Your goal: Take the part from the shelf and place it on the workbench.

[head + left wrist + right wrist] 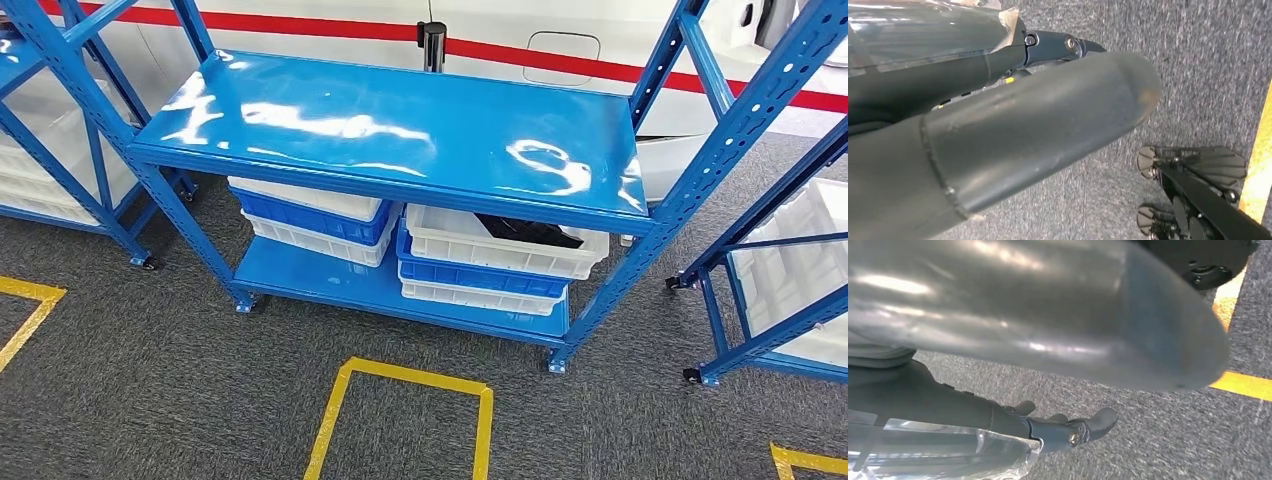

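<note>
A black part point(528, 231) lies in the top white bin point(500, 250) of the right-hand stack, on the lower level of the blue shelf point(390, 130). The shelf's glossy top board is bare and partly covers that bin. My left hand point(1013, 125) hangs over grey carpet, thumb and darker fingers point(1063, 45) stretched out, holding nothing. My right hand point(1048, 315) hangs the same way over the carpet, its fingers point(1073, 432) extended with nothing in them.
A second stack of white and blue bins point(315, 215) sits on the lower level's left side. More blue racks with white bins stand at the left point(50, 150) and right point(790, 260). A yellow tape square point(405, 415) marks the carpet before the shelf.
</note>
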